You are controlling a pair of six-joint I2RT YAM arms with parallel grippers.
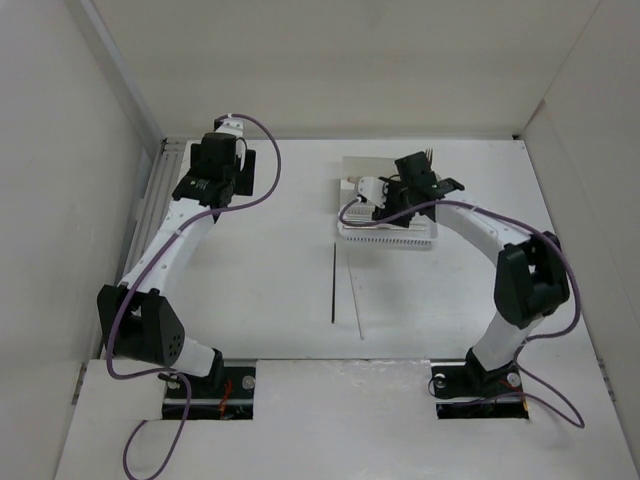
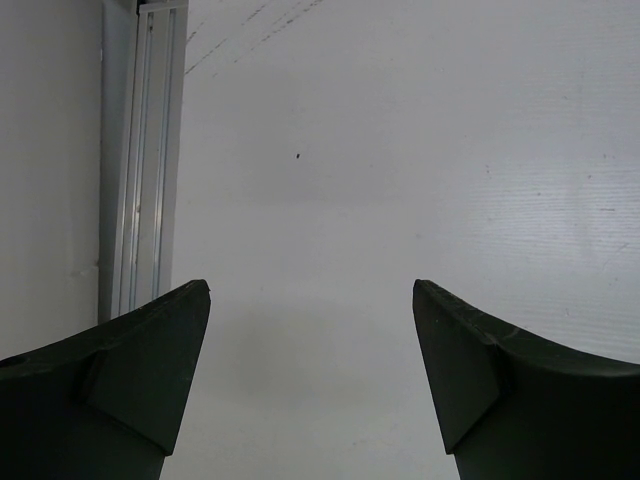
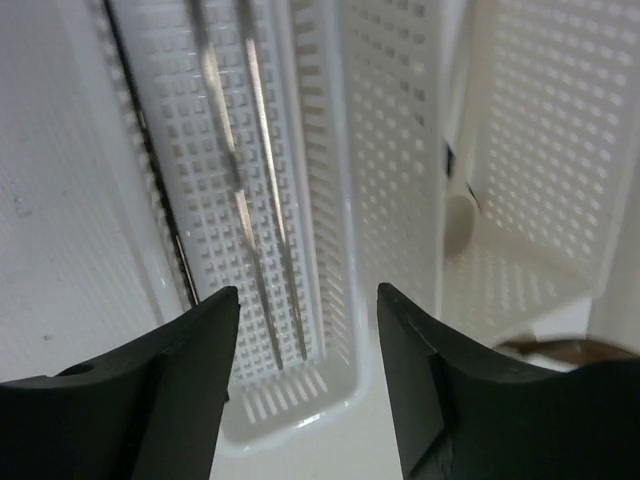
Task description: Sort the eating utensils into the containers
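The right tool [image 3: 305, 300] hangs just over the low white tray [image 3: 290, 415]. Its two fingers are spread wide and hold nothing. Right under it, two silvery chopsticks [image 3: 232, 190] lie side by side in the tray, so this looks like the letting-go step for those two.

The left tool [image 2: 310, 290] is far off to the side, over a bare bit of worktop [image 1: 270, 250] - it is spread wide too, with nothing in it.

Two more sticks lie out on the worktop, nearer the arms than the tray: a dark chopstick [image 1: 332, 285] and a pale chopstick [image 1: 355, 303], close together. I think they come next. A tool must come down low over one thin stick, pinch it across the middle, and lift it flat - not easy, as they lie right on the worktop.
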